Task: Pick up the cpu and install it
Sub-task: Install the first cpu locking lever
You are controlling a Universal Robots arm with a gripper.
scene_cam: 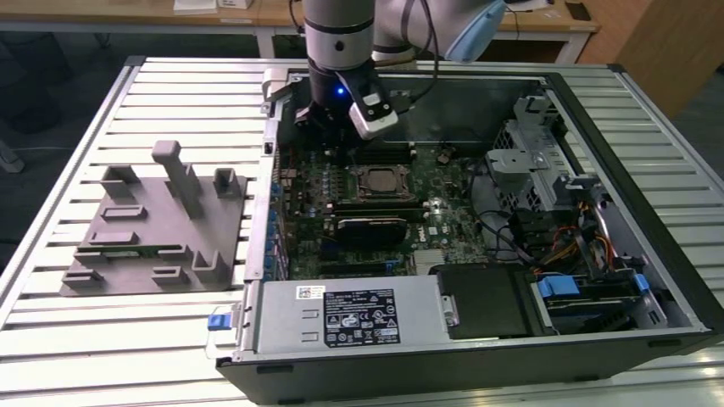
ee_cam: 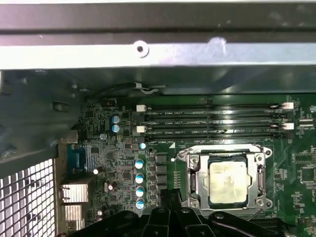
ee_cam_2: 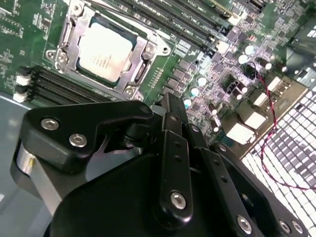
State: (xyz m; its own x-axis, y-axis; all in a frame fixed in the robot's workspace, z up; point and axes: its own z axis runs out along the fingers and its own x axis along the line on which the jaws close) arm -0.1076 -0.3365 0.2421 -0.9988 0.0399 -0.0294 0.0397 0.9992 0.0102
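Observation:
The cpu [ee_cam_2: 104, 52], a silvery square chip, lies flat inside the metal-framed socket [ee_cam_2: 64, 34] on the green motherboard. It also shows in the first wrist view as the cpu [ee_cam: 227, 181], and in the exterior view as the cpu [scene_cam: 377, 179] in the middle of the board. My gripper [ee_cam_2: 170, 101] hangs inside the open computer case, a little off the socket's side, over the small capacitors. Its black fingers [ee_cam: 170, 196] are pressed together with nothing between them. In the exterior view my gripper [scene_cam: 325, 131] is above the board's far left part.
Black memory slots [ee_cam: 212, 123] run along the socket. A black cooler [scene_cam: 368, 227], a power supply [scene_cam: 345, 315] and drive bays [scene_cam: 554, 182] fill the rest of the case. A grey fixture [scene_cam: 158, 225] stands on the slatted table at the exterior view's left.

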